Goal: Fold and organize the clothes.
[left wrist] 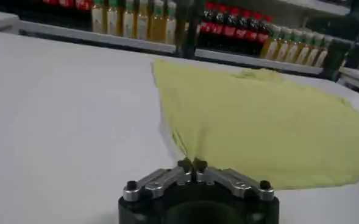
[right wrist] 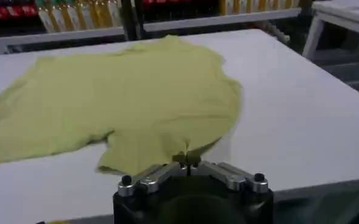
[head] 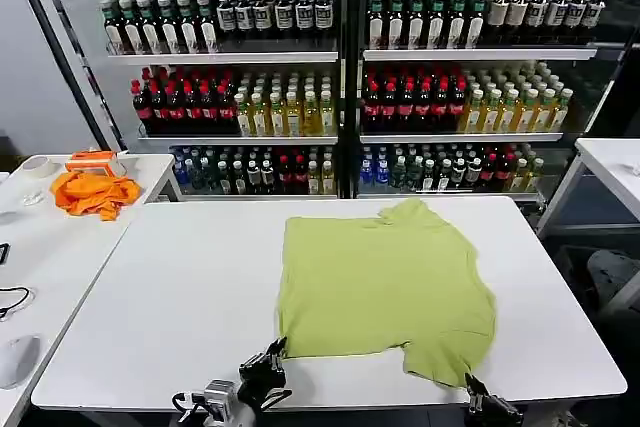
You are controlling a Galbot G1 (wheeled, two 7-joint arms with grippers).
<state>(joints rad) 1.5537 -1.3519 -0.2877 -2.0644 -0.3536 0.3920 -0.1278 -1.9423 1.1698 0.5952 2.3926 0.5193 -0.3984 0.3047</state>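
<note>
The light yellow-green T-shirt (head: 385,282) lies spread on the white table (head: 180,287), with one sleeve toward the shelves and one at the near right corner. My left gripper (head: 276,349) is at the shirt's near left corner, at the table's front edge. In the left wrist view the left gripper (left wrist: 192,164) is shut on a pinch of the T-shirt (left wrist: 270,122), which rises in a small ridge. My right gripper (head: 472,383) is at the near right sleeve. In the right wrist view the right gripper (right wrist: 188,160) is shut on the edge of the T-shirt (right wrist: 136,91).
A bright orange cloth (head: 93,192) lies on a side table (head: 50,257) to the left, with a white mouse (head: 18,359) near its front. Shelves of bottles (head: 340,77) stand behind the table. Another white table (head: 610,162) stands at the right.
</note>
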